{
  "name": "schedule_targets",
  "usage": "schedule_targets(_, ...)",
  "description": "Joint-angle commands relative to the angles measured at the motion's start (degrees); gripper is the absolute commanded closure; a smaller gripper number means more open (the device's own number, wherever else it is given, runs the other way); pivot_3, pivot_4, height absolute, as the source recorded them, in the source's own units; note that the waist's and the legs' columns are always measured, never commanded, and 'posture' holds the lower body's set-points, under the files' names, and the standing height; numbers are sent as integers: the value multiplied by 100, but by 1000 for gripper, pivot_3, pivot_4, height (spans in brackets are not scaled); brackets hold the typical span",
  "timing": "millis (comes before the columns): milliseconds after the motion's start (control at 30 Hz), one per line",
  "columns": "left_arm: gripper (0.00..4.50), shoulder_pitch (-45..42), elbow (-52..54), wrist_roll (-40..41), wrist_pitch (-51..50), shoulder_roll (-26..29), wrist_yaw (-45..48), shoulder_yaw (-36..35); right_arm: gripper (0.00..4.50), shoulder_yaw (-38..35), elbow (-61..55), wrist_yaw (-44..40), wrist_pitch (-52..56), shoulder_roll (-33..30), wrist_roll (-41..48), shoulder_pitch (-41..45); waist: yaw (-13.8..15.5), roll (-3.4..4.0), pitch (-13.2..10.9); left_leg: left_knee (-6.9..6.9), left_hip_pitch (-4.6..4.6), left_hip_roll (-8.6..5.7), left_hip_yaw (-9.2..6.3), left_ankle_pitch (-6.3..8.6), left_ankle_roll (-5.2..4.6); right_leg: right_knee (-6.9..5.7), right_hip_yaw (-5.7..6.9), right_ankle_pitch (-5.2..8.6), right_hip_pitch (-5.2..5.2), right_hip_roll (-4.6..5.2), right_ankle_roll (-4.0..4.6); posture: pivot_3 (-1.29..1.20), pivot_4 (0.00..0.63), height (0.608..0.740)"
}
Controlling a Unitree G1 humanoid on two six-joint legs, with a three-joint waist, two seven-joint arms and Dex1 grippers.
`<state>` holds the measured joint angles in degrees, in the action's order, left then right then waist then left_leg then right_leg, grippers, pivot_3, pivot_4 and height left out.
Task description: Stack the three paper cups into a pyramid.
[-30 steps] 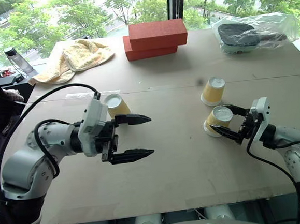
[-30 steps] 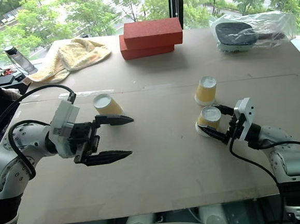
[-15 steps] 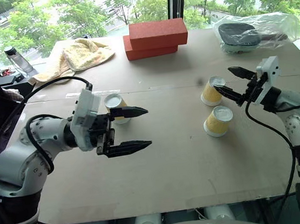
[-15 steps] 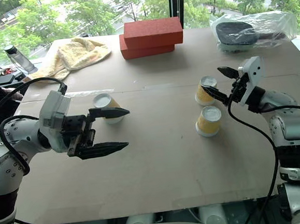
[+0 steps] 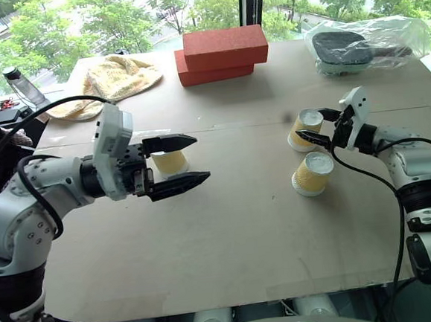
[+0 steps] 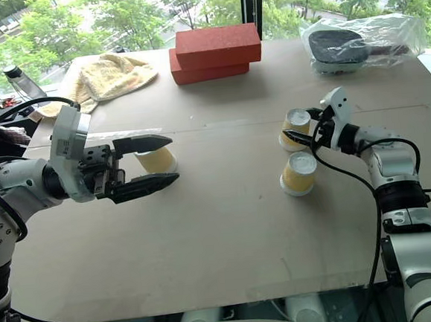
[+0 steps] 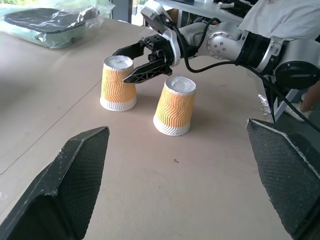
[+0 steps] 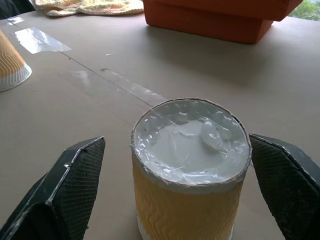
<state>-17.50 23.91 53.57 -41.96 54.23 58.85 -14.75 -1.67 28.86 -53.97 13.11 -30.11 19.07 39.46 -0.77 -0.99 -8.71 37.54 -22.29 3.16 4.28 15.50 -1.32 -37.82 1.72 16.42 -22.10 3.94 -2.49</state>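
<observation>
- My right gripper [image 5: 318, 123] stands wide, one finger on each side of the far right yellow-orange ribbed paper cup [image 5: 305, 131], which sits upside down; I can't confirm any contact.
- A second yellow-orange paper cup [image 5: 311, 173], also inverted, stands just nearer, apart from the first.
- My left gripper [image 5: 183, 162] is spread wide and holds nothing; it hangs above the brown cardboard-covered table [image 5: 229, 234].
- The third yellow-orange paper cup [image 5: 171, 162] sits on the left, seen between those fingers.
- Far side: two stacked red bricks [image 5: 220, 53], a yellow towel [image 5: 110, 78], and a clear plastic bag [image 5: 367, 42].
</observation>
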Motion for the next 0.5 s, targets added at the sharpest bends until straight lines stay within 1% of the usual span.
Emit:
schedule_targets(33, 0, 29, 51, -46, 114, 4, 2, -185, 55, -137, 176, -96, -235, -2, -34, 231, 0, 0, 0, 0, 0, 0, 0, 0, 0, 0, 0, 0, 0, 0, 0, 0, 150, 730)
schedule_targets(133, 0, 34, 45, -61, 135, -8, 4, -198, 55, -149, 303, -138, -316, 4, -63, 291, 0, 0, 0, 2, -5, 0, -1, -1, 2, -1, 1, 0, -4, 1, 0, 0, 150, 730)
schedule_targets(167, 0, 33, 42, -67, 141, -10, 8, -201, 286, -139, 362, -151, -371, 4, -93, 311, 0, 0, 0, 5, -10, 0, -1, -2, 3, -4, 1, 0, -10, 1, 0, 0, 150, 730)
schedule_targets(233, 0, 41, 26, -89, 170, -25, 20, -202, 805, -137, 463, -160, -499, 16, -129, 341, -1, 0, 0, 9, -16, 0, -2, -2, 3, -6, 2, 0, -14, 1, 0, 0, 150, 730)
schedule_targets(267, 0, 46, 24, -99, 183, -28, 25, -199, 1356, -151, 488, -172, -522, 29, -112, 352, -2, 0, 0, 9, -16, 0, -2, -2, 3, -6, 2, 0, -14, 1, 0, 0, 150, 730)
schedule_targets(333, 0, 41, 30, -79, 184, -43, 14, -194, 2167, -170, 512, -186, -550, 37, -93, 370, -1, 0, 0, 9, -17, 0, -2, -2, 3, -5, 3, 0, -15, 1, 0, 0, 150, 730)
schedule_targets(367, 0, 46, 33, -78, 187, -47, 14, -190, 2329, -170, 527, -186, -577, 36, -102, 374, -2, 0, 0, 9, -18, 0, -2, -2, 3, -6, 3, 0, -15, 1, 0, 0, 150, 730)
schedule_targets(500, 0, 80, 41, -98, 208, -60, 26, -167, 2344, -191, 562, -204, -694, 47, -113, 374, -3, 0, 0, 11, -18, 1, -3, -2, 3, -6, 3, 0, -15, 1, -1, 0, 150, 730)
